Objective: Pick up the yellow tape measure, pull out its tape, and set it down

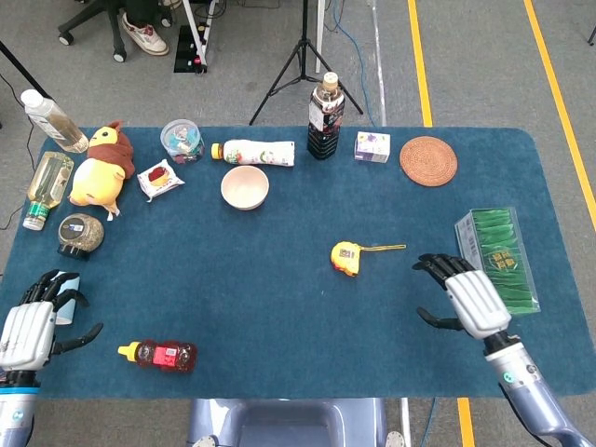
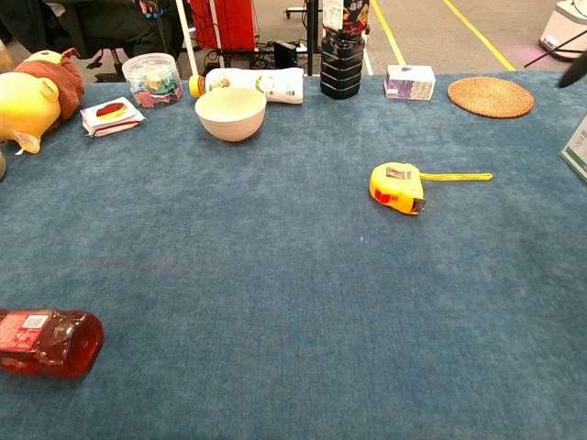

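A blue cloth-covered table stands on a grey floor marked with yellow lines. The yellow tape measure lies near the table's middle, slightly right of centre, with its wrist strap stretched out and pointing right; nothing touches it. The right hand hovers over the table to the right of the tape measure, well apart from it, fingers spread and holding nothing, just beside a green box at the right edge. The left hand sits at the near left corner, fingers apart and empty, beside a pale blue cup. A red bottle lies near it; a bowl stands further back.
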Controlling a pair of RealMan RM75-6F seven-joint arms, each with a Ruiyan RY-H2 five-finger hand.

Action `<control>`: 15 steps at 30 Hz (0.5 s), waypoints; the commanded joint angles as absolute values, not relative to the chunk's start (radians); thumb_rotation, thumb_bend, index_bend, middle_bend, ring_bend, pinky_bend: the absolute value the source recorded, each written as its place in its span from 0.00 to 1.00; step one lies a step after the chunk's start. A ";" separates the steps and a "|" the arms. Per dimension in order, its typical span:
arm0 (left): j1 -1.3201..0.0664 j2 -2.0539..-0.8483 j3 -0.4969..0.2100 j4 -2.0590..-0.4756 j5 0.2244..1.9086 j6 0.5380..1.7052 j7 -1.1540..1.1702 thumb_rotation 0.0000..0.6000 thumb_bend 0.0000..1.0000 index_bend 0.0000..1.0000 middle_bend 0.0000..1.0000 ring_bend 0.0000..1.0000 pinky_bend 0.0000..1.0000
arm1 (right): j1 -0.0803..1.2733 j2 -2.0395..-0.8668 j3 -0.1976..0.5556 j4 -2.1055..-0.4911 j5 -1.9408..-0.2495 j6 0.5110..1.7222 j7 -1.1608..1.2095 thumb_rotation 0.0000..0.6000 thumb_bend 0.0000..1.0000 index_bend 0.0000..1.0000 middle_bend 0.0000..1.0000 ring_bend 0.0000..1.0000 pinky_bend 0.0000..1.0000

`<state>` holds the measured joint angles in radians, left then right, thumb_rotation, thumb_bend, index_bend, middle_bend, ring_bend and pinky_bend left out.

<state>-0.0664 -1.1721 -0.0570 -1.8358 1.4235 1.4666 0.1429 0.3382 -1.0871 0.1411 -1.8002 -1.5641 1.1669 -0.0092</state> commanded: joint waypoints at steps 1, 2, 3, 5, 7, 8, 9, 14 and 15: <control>-0.069 -1.174 -0.059 -1.836 1.417 1.462 0.148 0.87 0.16 0.48 0.22 0.10 0.16 | 0.418 -1.116 0.165 -1.782 -1.540 1.066 0.002 0.85 0.29 0.24 0.23 0.21 0.24; -0.071 -1.175 -0.059 -1.836 1.414 1.460 0.150 0.86 0.16 0.48 0.22 0.10 0.16 | 0.438 -1.121 0.169 -1.777 -1.535 1.042 0.005 0.85 0.29 0.24 0.23 0.21 0.24; -0.072 -1.176 -0.059 -1.836 1.412 1.458 0.152 0.87 0.16 0.48 0.22 0.10 0.16 | 0.457 -1.125 0.174 -1.771 -1.526 1.017 0.008 0.85 0.29 0.24 0.23 0.21 0.24; -0.074 -1.177 -0.059 -1.836 1.409 1.455 0.154 0.88 0.16 0.48 0.22 0.10 0.17 | 0.487 -1.133 0.182 -1.763 -1.513 0.980 0.012 0.85 0.29 0.23 0.23 0.21 0.24; -0.076 -1.180 -0.059 -1.835 1.405 1.452 0.157 0.88 0.16 0.48 0.22 0.10 0.16 | 0.522 -1.143 0.189 -1.752 -1.496 0.938 0.016 0.85 0.29 0.23 0.23 0.21 0.24; -0.077 -1.181 -0.060 -1.834 1.403 1.450 0.157 0.88 0.16 0.48 0.22 0.10 0.16 | 0.540 -1.149 0.192 -1.746 -1.486 0.914 0.021 0.85 0.29 0.23 0.23 0.21 0.24; -0.078 -1.182 -0.060 -1.834 1.402 1.449 0.158 0.87 0.16 0.48 0.22 0.10 0.16 | 0.551 -1.152 0.195 -1.742 -1.479 0.900 0.025 0.85 0.29 0.23 0.23 0.21 0.24; -0.078 -1.180 -0.060 -1.833 1.396 1.449 0.160 0.87 0.16 0.48 0.22 0.10 0.17 | 0.624 -1.177 0.206 -1.702 -1.432 0.804 0.031 0.85 0.29 0.23 0.23 0.21 0.24; -0.077 -1.179 -0.060 -1.833 1.395 1.451 0.160 0.88 0.16 0.48 0.22 0.10 0.16 | 0.637 -1.184 0.208 -1.692 -1.424 0.788 0.030 0.85 0.29 0.23 0.23 0.21 0.24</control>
<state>-0.0773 -1.1791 -0.0601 -1.8330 1.3950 1.4504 0.1596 0.6188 -1.1706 0.2016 -1.7091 -1.4408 0.8100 0.0285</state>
